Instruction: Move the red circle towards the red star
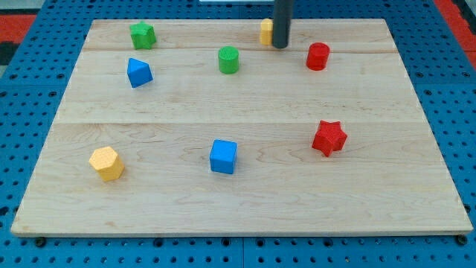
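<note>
camera view: my tip (280,46) is down on the board (245,201) near the view's top edge, a dark rod coming straight in from above, its upper part cut off by the frame. i have no jaws to open or shut, and the tip holds nothing; it only rests by the blocks. just to its left, touching or nearly touching it, is a yellow block (265,31), half hidden behind the rod, so i cannot make out its shape.

the red circle (317,56) sits a little to the right of my tip and slightly lower in the view, apart from it. it is a short upright cylinder, bright red, with a flat round top and a small shadow at its base, lying just at the seam between two planks. the red star (329,138) lies well below it, almost straight down the view and a touch to the right, with knobbly points and the same red.

left of my tip, the green circle (228,59) stands near the same seam. farther left are the blue triangle (138,72) and, above it by the top edge, the green star (142,35). low in the view, the blue cube (223,156) sits near the middle and the yellow hexagon (106,163) towards the left.

the board's lower corners run close to the frame edge, and around it shows a blue pegboard (30,97).
</note>
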